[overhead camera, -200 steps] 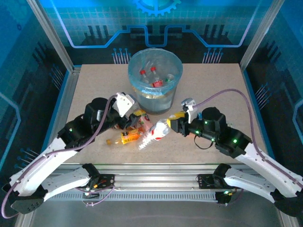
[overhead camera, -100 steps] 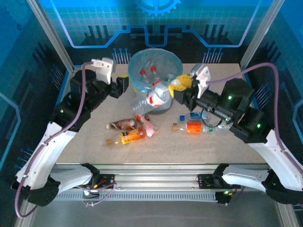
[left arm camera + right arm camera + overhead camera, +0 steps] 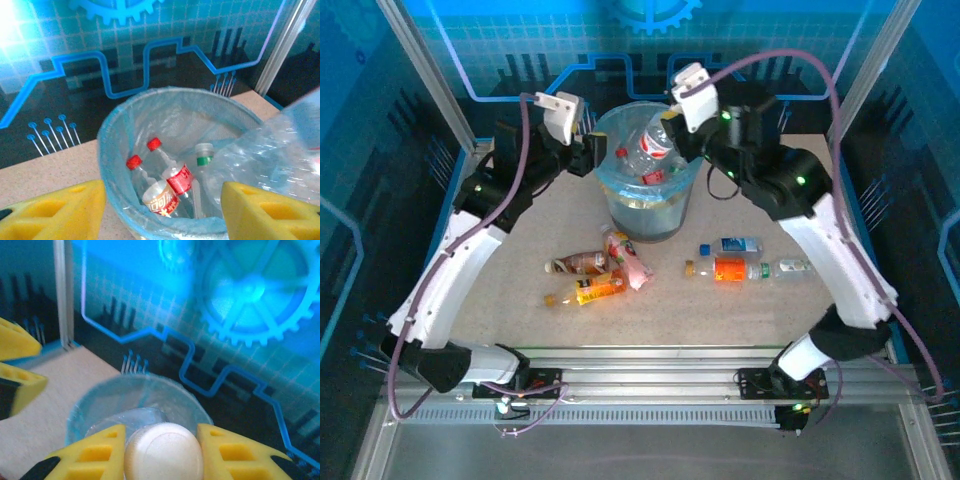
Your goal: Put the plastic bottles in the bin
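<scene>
The pale-blue bin stands at the back middle of the table with several bottles in it. My right gripper hangs over the bin's mouth, shut on a clear crushed bottle with a red label. In the right wrist view its white cap sits tight between the yellow fingers, with the bin below. My left gripper is open and empty by the bin's left rim. Red-capped bottles lie inside. The held bottle hangs at the right.
Three bottles lie in a cluster at the front left of the bin: a brown one, an orange one and a pink one. To the right lie a blue-labelled bottle, an orange-labelled one and a clear one.
Both arms rose from the table to the bin. The right one carried the clear bottle up over the bin's mouth. The left one swung empty to the bin's left rim.
</scene>
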